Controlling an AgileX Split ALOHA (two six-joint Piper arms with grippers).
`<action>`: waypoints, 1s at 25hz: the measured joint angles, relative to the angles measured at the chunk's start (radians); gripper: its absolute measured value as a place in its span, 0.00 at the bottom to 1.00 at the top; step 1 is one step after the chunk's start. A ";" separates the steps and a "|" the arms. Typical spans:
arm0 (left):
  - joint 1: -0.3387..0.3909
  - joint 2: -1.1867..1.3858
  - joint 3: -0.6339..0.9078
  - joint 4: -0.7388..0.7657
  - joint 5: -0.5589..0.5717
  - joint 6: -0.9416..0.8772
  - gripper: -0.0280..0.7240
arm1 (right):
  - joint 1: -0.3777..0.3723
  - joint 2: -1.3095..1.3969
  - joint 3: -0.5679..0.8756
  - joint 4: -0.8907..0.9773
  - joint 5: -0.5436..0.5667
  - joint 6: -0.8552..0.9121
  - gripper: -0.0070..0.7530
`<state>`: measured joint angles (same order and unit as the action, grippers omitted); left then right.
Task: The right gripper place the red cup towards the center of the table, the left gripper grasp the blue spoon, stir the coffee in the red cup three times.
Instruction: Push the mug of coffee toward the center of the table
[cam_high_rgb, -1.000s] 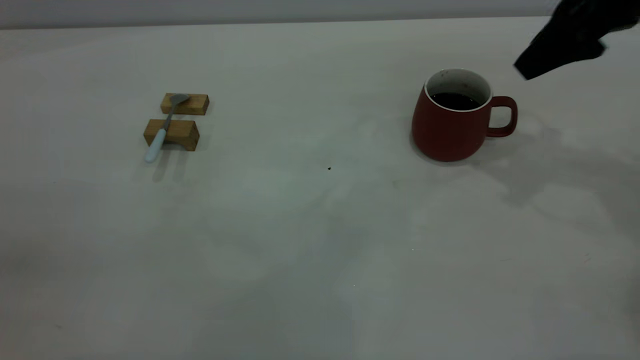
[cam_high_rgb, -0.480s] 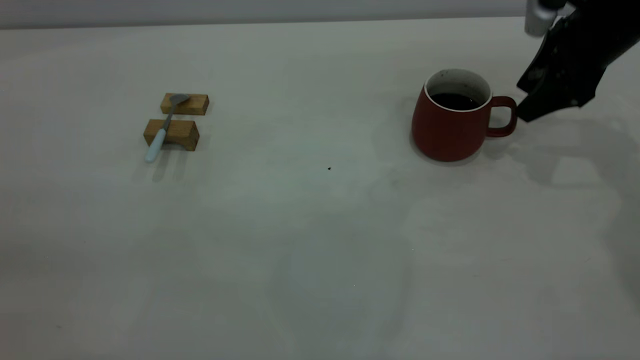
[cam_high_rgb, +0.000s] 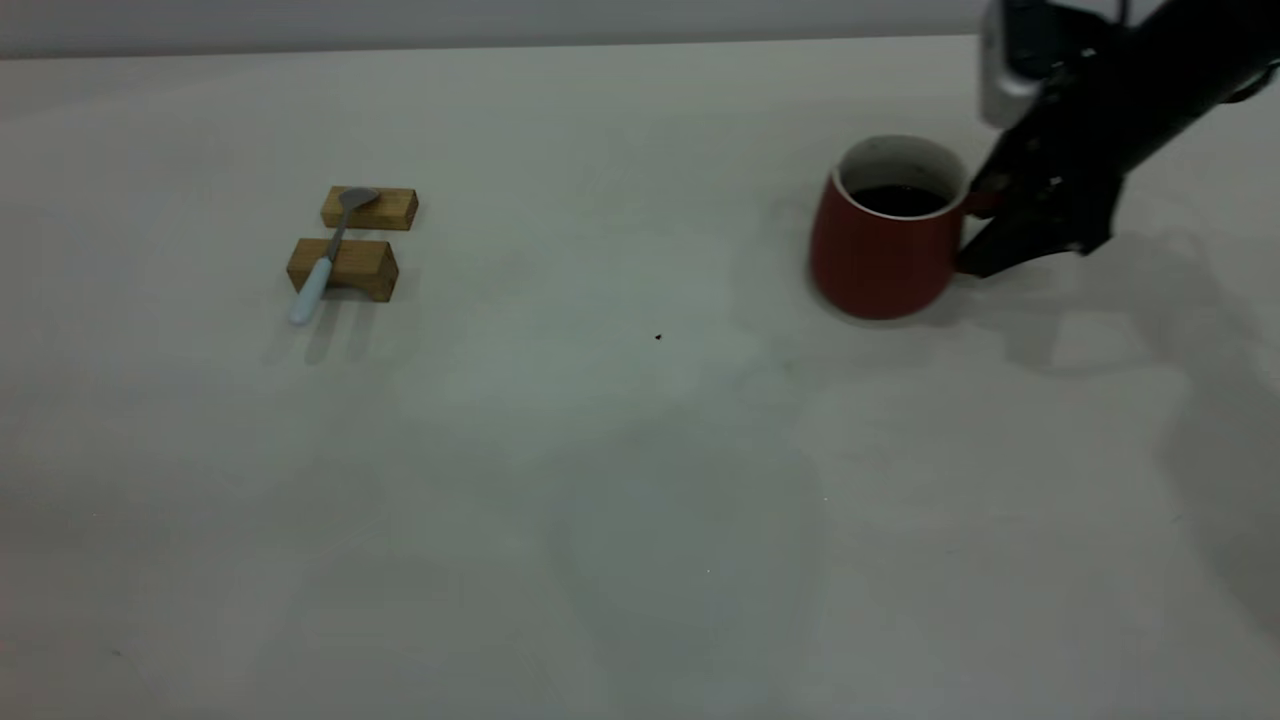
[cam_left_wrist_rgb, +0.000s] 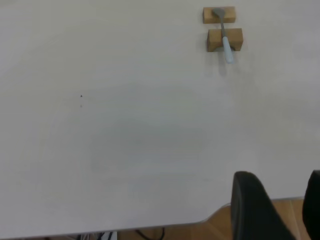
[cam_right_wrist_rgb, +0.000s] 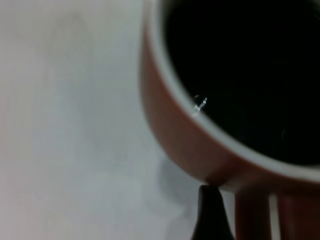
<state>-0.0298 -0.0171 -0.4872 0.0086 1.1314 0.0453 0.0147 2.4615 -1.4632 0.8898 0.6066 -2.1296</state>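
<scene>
The red cup (cam_high_rgb: 880, 260) stands on the table (cam_high_rgb: 640, 480) at the right, with dark coffee (cam_high_rgb: 900, 200) inside. My right gripper (cam_high_rgb: 978, 235) is low at the cup's handle side and hides most of the handle. In the right wrist view one black fingertip (cam_right_wrist_rgb: 210, 210) touches the cup (cam_right_wrist_rgb: 175, 135) wall beside the handle (cam_right_wrist_rgb: 255, 220), with a small gap to the handle; the other finger is out of frame. The blue spoon (cam_high_rgb: 322, 265) lies across two wooden blocks at the left. My left gripper (cam_left_wrist_rgb: 285, 210) hovers open over the table's near edge, far from the spoon (cam_left_wrist_rgb: 226, 42).
Two tan wooden blocks (cam_high_rgb: 370, 207) (cam_high_rgb: 343, 268) carry the spoon. A tiny dark speck (cam_high_rgb: 658, 337) marks the table's middle. The left wrist view shows the table edge (cam_left_wrist_rgb: 150, 225) with wooden floor below.
My right gripper came down and leftward from above the cup's right side to its handle. The cup has shifted slightly left. The spoon and blocks have not moved.
</scene>
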 joint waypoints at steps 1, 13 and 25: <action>0.000 0.000 0.000 0.000 0.000 0.000 0.47 | 0.020 0.008 -0.017 0.003 -0.001 0.000 0.76; 0.000 0.000 0.000 0.000 0.000 0.000 0.47 | 0.251 0.096 -0.184 0.170 -0.017 0.000 0.76; 0.000 0.000 0.000 0.000 0.000 -0.001 0.47 | 0.202 0.013 -0.197 -0.001 0.196 0.317 0.76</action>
<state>-0.0298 -0.0171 -0.4872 0.0086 1.1314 0.0444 0.2163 2.4743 -1.6606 0.8885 0.8030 -1.8131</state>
